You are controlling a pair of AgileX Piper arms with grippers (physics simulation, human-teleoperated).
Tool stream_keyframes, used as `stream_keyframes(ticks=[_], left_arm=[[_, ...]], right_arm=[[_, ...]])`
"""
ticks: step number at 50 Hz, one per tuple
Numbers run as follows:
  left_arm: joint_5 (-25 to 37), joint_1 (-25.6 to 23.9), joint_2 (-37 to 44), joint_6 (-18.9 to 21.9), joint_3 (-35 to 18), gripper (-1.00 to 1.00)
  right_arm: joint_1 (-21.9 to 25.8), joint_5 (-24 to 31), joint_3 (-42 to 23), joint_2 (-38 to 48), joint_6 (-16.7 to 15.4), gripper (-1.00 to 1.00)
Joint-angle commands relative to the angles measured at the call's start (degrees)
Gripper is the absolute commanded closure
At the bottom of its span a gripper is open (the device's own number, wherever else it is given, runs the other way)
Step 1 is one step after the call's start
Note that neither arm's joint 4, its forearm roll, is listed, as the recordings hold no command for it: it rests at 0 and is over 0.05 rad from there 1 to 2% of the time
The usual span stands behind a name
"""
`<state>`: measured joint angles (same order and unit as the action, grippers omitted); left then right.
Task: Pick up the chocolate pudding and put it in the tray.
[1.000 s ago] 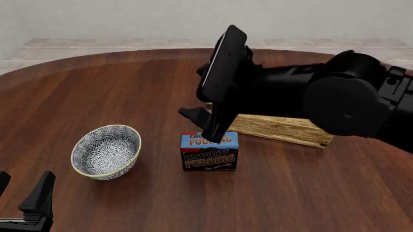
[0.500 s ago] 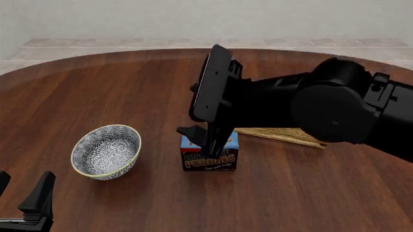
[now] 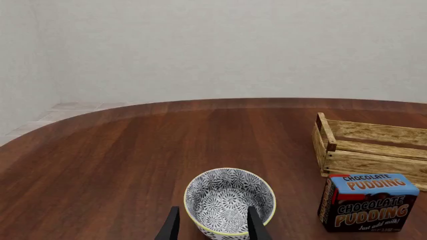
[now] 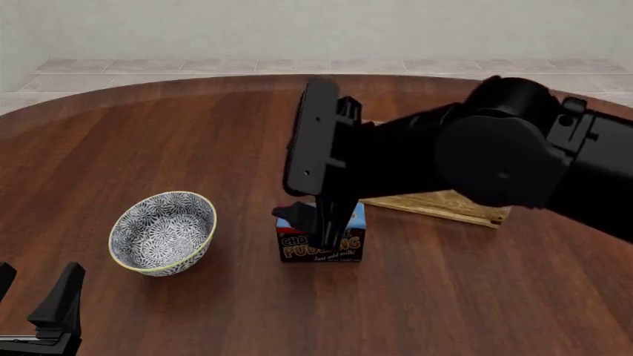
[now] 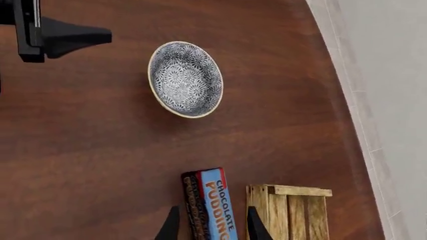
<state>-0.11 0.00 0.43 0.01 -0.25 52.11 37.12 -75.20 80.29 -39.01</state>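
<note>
The right pincer [image 5: 208,225] hangs over the chocolate pudding [image 4: 319,239], jaws wide astride it — not yet gripped. Next, I'd judge: lower, close, then carry to the tray [image 3: 371,147].

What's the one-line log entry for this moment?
phase: pre-grasp | right tool: open, straddling chocolate pudding | left tool: open, idle near bowl | tray: behind pudding | pudding on table

The two black fingers [image 5: 172,226] straddle the pudding [image 5: 211,205], spread apart, neither one clearly touching it. The tray [image 5: 289,212] sits just beside the pudding. The bowl [image 5: 185,79] stands well apart on the table [image 5: 87,150], near the left gripper [image 5: 47,34].
</note>
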Motion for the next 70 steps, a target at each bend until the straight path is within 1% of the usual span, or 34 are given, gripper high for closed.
stream_keyframes(ticks=[1, 3, 7, 9, 11, 16, 18, 23, 27, 32, 34, 39, 48, 70], left_arm=[[0.0, 0.0, 0.0, 0.0, 0.0, -1.0], [0.0, 0.0, 0.0, 0.0, 0.0, -1.0], [0.0, 0.0, 0.0, 0.0, 0.0, -1.0], [0.0, 0.0, 0.0, 0.0, 0.0, -1.0], [0.0, 0.0, 0.0, 0.0, 0.0, -1.0], [0.0, 0.0, 0.0, 0.0, 0.0, -1.0], [0.0, 0.0, 0.0, 0.0, 0.0, -1.0], [0.0, 0.0, 0.0, 0.0, 0.0, -1.0], [0.0, 0.0, 0.0, 0.0, 0.0, -1.0], [0.0, 0.0, 0.0, 0.0, 0.0, -1.0], [0.0, 0.0, 0.0, 0.0, 0.0, -1.0], [0.0, 0.0, 0.0, 0.0, 0.0, -1.0], [0.0, 0.0, 0.0, 0.0, 0.0, -1.0], [0.0, 0.0, 0.0, 0.0, 0.0, -1.0]], right_arm=[[0.3, 3.7, -2.5, 0.9, -1.8, -1.0], [0.3, 4.1, -2.6, 0.9, -2.0, -1.0], [-0.8, 4.6, -2.6, 1.3, -3.9, -1.0], [-1.1, 5.2, -3.6, 1.7, -3.8, -1.0], [-1.4, 5.1, -2.7, 1.7, -4.9, -1.0], [-1.8, 5.2, -1.9, 2.0, -5.9, -1.0], [-3.2, 4.8, -1.0, 2.2, -8.1, -1.0], [-3.2, 5.8, -1.8, 2.3, -8.2, -1.0], [-4.3, 5.2, -1.1, 2.9, -9.7, -1.0], [-4.6, 5.6, -1.8, 3.2, -9.8, -1.0], [-5.2, 5.3, -1.2, 3.3, -10.8, -1.0], [-5.8, 5.4, -2.4, 4.3, -11.0, -1.0], [-5.9, 4.6, -2.5, 5.0, -11.0, -1.0], [-5.4, 2.6, -1.2, 6.6, -8.8, -1.0]])
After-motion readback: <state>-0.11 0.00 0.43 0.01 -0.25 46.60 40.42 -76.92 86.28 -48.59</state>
